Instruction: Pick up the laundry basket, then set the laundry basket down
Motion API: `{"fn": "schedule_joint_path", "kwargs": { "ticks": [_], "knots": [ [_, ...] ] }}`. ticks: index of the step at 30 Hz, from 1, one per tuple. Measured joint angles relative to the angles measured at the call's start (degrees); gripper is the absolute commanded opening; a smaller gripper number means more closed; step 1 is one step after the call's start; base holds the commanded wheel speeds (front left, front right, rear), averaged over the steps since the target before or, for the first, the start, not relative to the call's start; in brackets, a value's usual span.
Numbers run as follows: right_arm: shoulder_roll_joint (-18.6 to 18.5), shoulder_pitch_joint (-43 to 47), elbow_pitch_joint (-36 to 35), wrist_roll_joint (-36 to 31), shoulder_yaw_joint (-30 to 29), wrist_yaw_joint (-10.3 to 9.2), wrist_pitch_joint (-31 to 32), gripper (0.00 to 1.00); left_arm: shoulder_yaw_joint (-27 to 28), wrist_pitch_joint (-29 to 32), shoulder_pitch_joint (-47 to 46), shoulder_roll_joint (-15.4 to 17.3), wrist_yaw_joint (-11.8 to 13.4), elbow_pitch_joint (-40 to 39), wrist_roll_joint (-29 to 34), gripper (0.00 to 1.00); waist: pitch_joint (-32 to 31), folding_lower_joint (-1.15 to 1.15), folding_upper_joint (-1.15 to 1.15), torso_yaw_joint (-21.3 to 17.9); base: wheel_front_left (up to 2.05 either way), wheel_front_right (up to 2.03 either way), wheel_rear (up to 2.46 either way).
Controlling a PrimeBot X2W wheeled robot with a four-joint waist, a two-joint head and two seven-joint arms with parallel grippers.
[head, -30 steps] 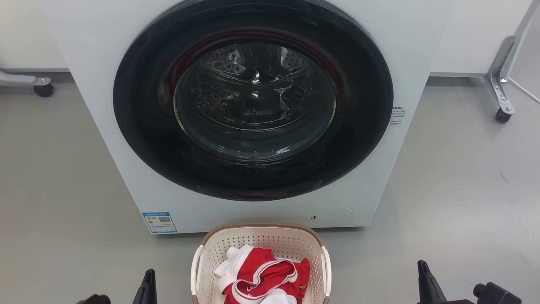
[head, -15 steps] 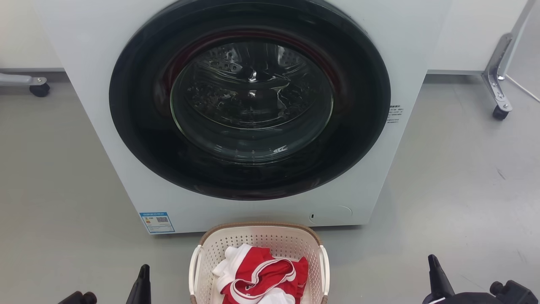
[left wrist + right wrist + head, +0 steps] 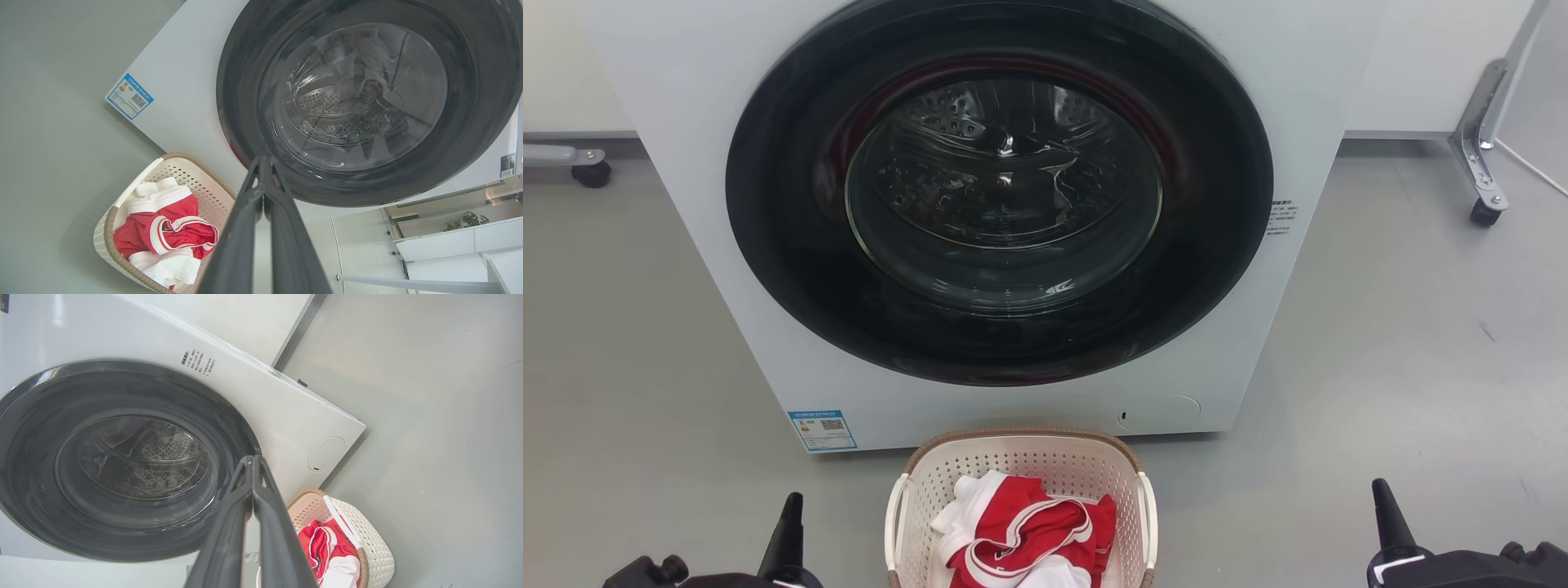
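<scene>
The laundry basket (image 3: 947, 474), cream perforated plastic with a brown woven rim and white side handles, stands on the floor at the bottom centre of the head view, just before the washing machine. Red and white clothes (image 3: 1021, 539) lie in it. The basket (image 3: 184, 175) also shows at the lower left of the left wrist view and at the lower right (image 3: 372, 543) of the right wrist view. My left gripper (image 3: 788, 523) is left of the basket, shut and holding nothing (image 3: 261, 163). My right gripper (image 3: 1384, 510) is well to its right, also shut on nothing (image 3: 251, 461).
A white front-loading washing machine (image 3: 670, 98) with a large dark round door (image 3: 1001, 196), shut, stands behind the basket. Grey floor (image 3: 1405, 343) spreads on both sides. Wheeled metal frame legs stand at the back left (image 3: 580, 163) and back right (image 3: 1478, 155).
Both grippers have spread outward, the left one further left and the right one further right and higher. The whole picture has shifted slightly left, so the camera moved. The basket stays put.
</scene>
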Motion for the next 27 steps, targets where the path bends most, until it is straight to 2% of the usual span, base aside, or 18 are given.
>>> {"fn": "schedule_joint_path", "kwargs": {
  "ticks": [27],
  "knots": [
    [0.2,-2.8,1.0,19.3,-6.9,3.78,5.4,0.00,5.5,5.3,-3.2,-1.2,-4.0,0.8,-19.1,0.00,0.5,0.00,0.00,-0.9,0.00,0.00,0.00]
  ]
}}
